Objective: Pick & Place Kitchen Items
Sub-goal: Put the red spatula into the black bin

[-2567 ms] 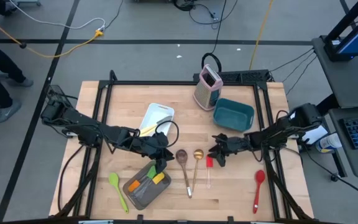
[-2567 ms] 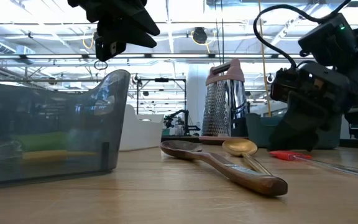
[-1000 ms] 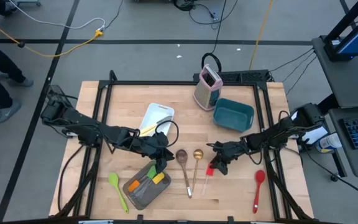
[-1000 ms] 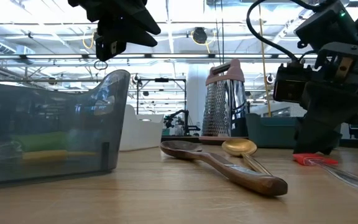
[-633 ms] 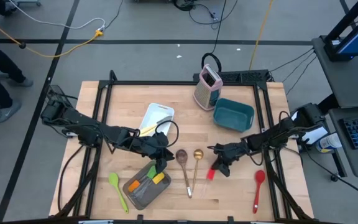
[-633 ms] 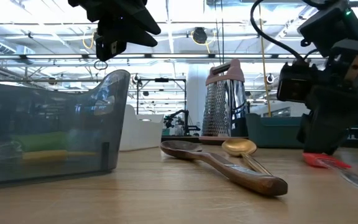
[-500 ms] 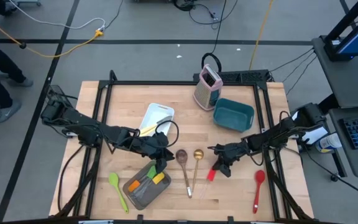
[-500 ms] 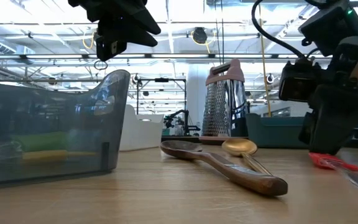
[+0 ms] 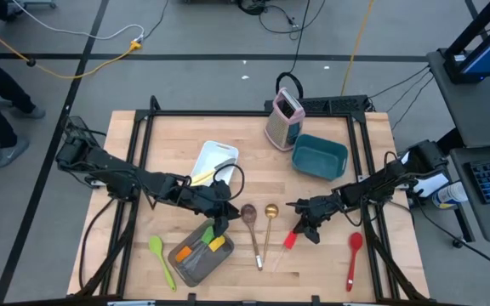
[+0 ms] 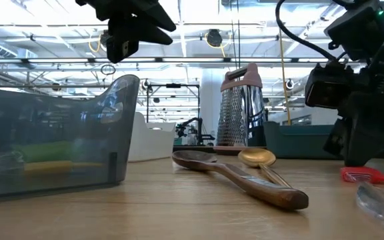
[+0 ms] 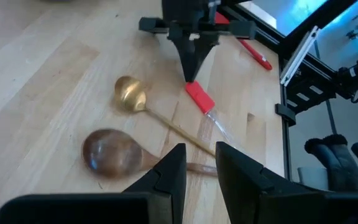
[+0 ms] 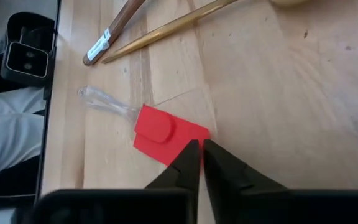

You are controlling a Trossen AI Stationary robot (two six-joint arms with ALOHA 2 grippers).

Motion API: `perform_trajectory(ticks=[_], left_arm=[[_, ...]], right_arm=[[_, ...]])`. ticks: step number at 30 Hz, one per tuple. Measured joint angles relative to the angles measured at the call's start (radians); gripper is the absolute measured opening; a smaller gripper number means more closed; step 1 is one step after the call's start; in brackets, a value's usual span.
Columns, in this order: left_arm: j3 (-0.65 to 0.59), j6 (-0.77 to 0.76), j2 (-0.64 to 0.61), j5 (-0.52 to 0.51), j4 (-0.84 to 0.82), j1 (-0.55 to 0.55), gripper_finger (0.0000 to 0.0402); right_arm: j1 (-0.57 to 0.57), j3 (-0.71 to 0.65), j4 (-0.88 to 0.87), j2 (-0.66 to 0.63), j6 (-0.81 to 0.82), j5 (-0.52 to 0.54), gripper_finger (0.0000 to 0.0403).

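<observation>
Wooden counter (image 9: 330, 255) inside a black frame, grey floor around it; 2 dark arms reach in from either side.

Right pincer (image 9: 303, 228) sits low near the counter's middle, tips at the edge of the red spatula's (image 9: 289, 240) blade. In the right wrist view its fingers (image 12: 191, 163) are pressed nearly together with only a sliver between them, and they pinch the end of the red blade between the tips.

Spatula's long axis runs from the red blade by the pincer out along a clear handle (image 12: 104, 104) pointing away from it, toward the counter's front edge. Right arm is clearly nearer. Judgement: the tips need only open to release the spatula where it lies, then back away.

Left pincer (image 9: 220, 226) hovers over the grey pan (image 9: 196, 265), narrowly open, empty. Wooden spoon (image 9: 251, 221) and gold spoon (image 9: 268, 223) lie between the arms; red spoon (image 9: 354, 255) to the right.
</observation>
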Motion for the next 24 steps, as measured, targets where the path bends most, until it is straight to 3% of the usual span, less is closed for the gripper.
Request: perform_trajectory(ticks=[3, 7, 12, 17, 24], left_arm=[[0.000, 0.058, 0.000, 0.000, 0.021, 0.000, 0.0090], [0.000, 0.142, 0.000, 0.000, 0.038, 0.000, 0.0090], [0.000, 0.241, 0.000, -0.002, 0.051, 0.000, 0.0090], [0.000, 0.239, 0.000, -0.002, 0.063, 0.000, 0.0090], [0.000, 0.216, 0.000, -0.002, 0.091, 0.000, 0.0090]], right_arm=[[-0.010, 0.000, 0.020, -0.001, 0.000, 0.027, 0.0004], [-0.016, 0.000, 0.086, -0.001, -0.039, 0.056, 0.0028], [-0.003, -0.006, 0.221, -0.014, -0.275, 0.051, 0.0075], [0.060, 0.001, 0.391, -0.021, -0.565, 0.050, 0.0120], [0.110, 0.000, 0.369, -0.020, -0.573, 0.081, 0.0161]])
